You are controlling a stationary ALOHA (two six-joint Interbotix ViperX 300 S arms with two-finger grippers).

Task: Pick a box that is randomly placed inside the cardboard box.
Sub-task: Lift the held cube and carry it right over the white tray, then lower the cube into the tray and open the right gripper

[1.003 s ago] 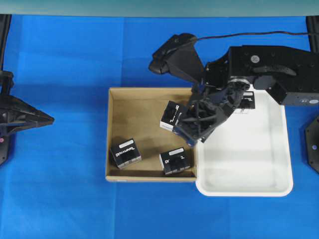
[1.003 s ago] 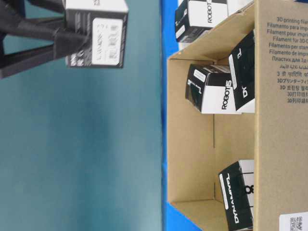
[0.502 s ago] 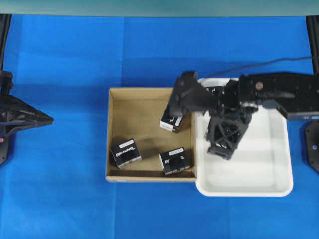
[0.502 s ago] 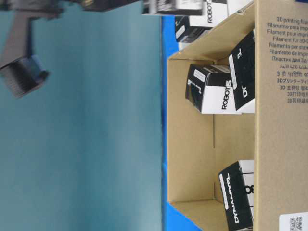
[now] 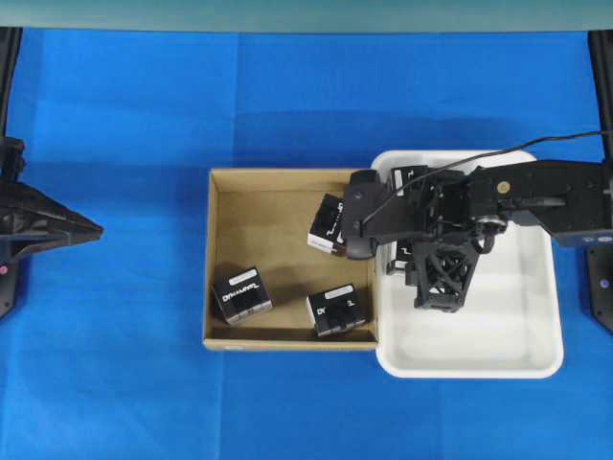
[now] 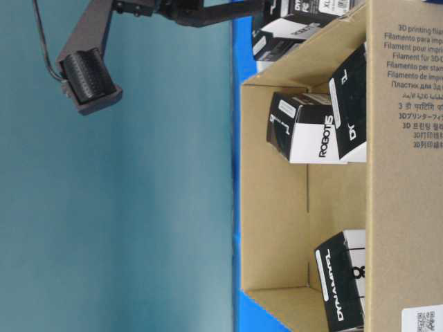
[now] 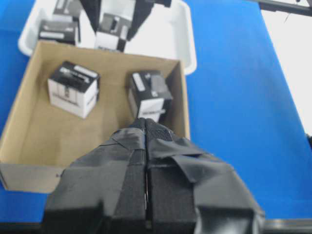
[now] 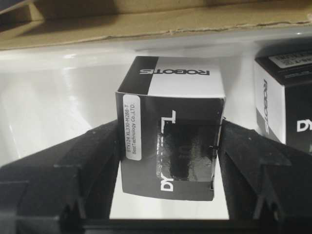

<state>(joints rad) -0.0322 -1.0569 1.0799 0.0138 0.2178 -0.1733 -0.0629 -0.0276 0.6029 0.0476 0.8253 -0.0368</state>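
Right wrist view shows the small black cuboid carton with white top panel (image 8: pixel 170 141) squeezed between the two black fingers (image 8: pixel 73 170) of the right tool (image 8: pixel 168 161) — clamped on it, both pads pressed against its side faces. The held carton hangs over the white rounded plastic tray (image 8: pixel 63 97), with the tray's near wall and the brown corrugated edge of the shallow cardboard box (image 8: pixel 146 24) just behind it. A second black carton (image 8: pixel 285 105) stands in the tray beside it, to the right in this view.

From overhead, the right tool (image 5: pixel 421 259) sits over the left part of the tray (image 5: pixel 517 345), close to the wall it shares with the shallow cardboard box (image 5: pixel 215 259). Inside the cardboard box three near-identical black cartons remain: one tilted against the right wall (image 5: pixel 328 225), one at the lower left (image 5: pixel 240 294), one at the lower right (image 5: pixel 334 310). The cardboard box and the tray stand side by side, touching, on the blue surface (image 5: pixel 115 383).

The left tool (image 7: pixel 146 195) hovers in front of the cardboard box's near wall — its tape-wrapped fingers pressed together, holding nothing. In the overhead view it rests at the far left edge (image 5: pixel 57 228), well apart from the box.
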